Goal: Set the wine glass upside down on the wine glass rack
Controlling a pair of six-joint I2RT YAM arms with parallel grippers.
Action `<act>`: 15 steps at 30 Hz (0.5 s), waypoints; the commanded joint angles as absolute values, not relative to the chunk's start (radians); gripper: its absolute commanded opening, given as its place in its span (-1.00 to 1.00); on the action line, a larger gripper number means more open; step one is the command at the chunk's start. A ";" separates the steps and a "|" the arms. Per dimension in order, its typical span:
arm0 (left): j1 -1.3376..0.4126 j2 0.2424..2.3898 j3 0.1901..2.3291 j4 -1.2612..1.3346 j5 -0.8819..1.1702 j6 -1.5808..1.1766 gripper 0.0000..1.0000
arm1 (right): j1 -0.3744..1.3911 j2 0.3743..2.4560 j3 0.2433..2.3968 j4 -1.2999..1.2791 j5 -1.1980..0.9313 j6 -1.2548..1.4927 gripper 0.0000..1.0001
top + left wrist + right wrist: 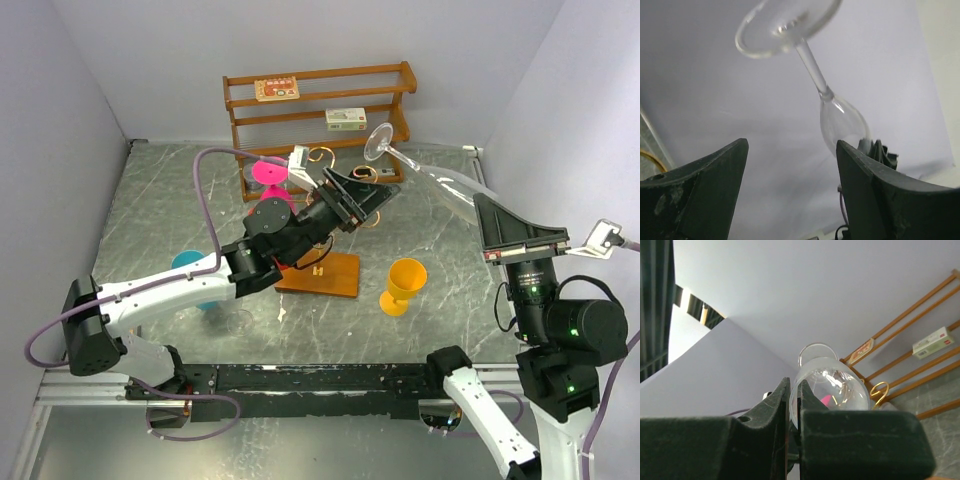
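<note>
Left gripper (792, 145): your left hand is open, its two black fingers spread wide with nothing between them. In the top view it hangs over the upper part of the rack.
Right gripper (794, 385): your right hand is closed on the rim of the clear, long-stemmed wine glass (832, 390). Its fingers are almost together, with the wall of the bowl pinched between them.
Wine glass: you are holding it in the air to the right of the rack's top. It is tilted nearly onto its side, with the round foot pointing toward the shelf at the back and the bowl at your right fingers. From your left wrist, it shows above and beyond the open fingers, touching neither.
Rack: the gold wire wine glass rack with curled arms on a square wooden base (335, 277) stands mid-table, partly hidden by your left arm. The clear glass is not on it.
Pink glass (268, 172): it is at the rack's left side. You cannot tell how it hangs.
Yellow plastic goblet (403, 285): it stands upright, just right of the rack's base.
Teal cup (188, 262): it is left of the rack, partly behind your left arm.
Brown wooden three-tier shelf (320, 100): it stands against the back wall and holds small boxes.
Grey marbled table (440, 330): everything stands on it.
</note>
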State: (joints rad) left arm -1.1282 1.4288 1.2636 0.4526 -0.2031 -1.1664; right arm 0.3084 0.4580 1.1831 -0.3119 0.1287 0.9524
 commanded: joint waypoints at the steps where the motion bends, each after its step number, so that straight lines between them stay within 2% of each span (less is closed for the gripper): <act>1: -1.132 1.441 1.330 0.593 -0.305 -1.183 0.63 | 0.301 0.433 1.165 -0.257 0.063 1.028 -1.00; 10: -1.132 1.481 1.366 0.657 -0.378 -1.181 0.57 | 0.301 0.428 1.151 -0.261 0.006 1.064 -1.00; 15: -1.132 1.483 1.388 0.635 -0.437 -1.171 0.29 | 0.302 0.418 1.142 -0.264 -0.010 1.076 -1.00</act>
